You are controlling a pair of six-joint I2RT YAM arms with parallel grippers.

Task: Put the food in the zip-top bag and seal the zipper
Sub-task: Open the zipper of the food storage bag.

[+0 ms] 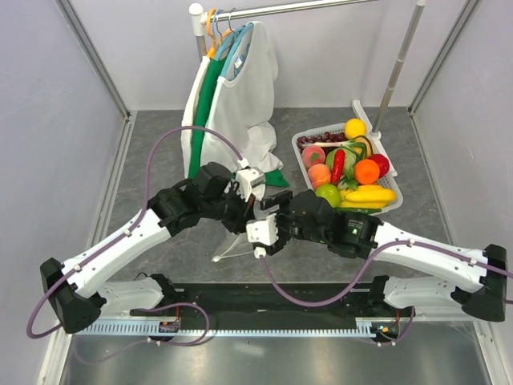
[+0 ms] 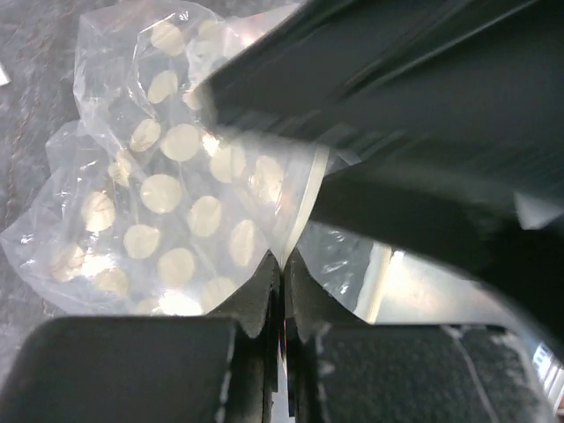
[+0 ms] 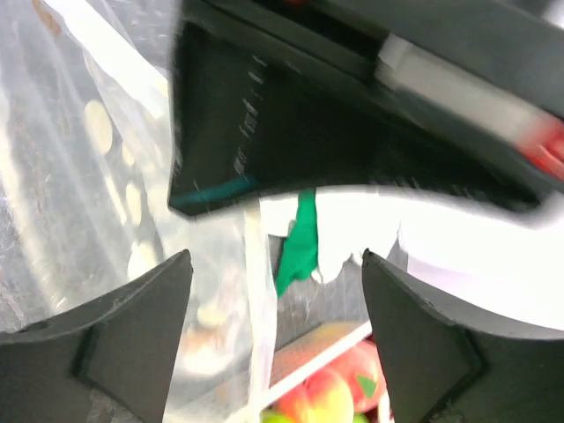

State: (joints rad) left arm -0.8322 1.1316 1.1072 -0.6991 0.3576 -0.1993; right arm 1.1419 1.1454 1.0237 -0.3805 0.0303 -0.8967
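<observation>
The zip-top bag (image 2: 167, 211), clear with white dots, hangs crumpled in front of my left gripper (image 2: 282, 263), which is shut on the bag's mouth edge beside the pale zipper (image 2: 308, 189). My right gripper (image 3: 278, 264) is open. The zipper strip (image 3: 257, 308) runs between its fingers, close to the left finger (image 3: 132, 335), and nothing is gripped. From above, both grippers meet mid-table, left (image 1: 255, 191) and right (image 1: 272, 212), over the bag (image 1: 232, 245). The food (image 1: 353, 172) lies in a white basket at the right; a peach (image 3: 335, 392) shows past the right jaws.
The white slotted basket (image 1: 306, 136) stands right of centre at the back. White mesh and green garments (image 1: 232, 96) hang from a rail (image 1: 304, 8) behind the grippers, and a green cloth corner (image 3: 300, 238) shows ahead. The rail's slanted post (image 1: 397, 64) rises by the basket.
</observation>
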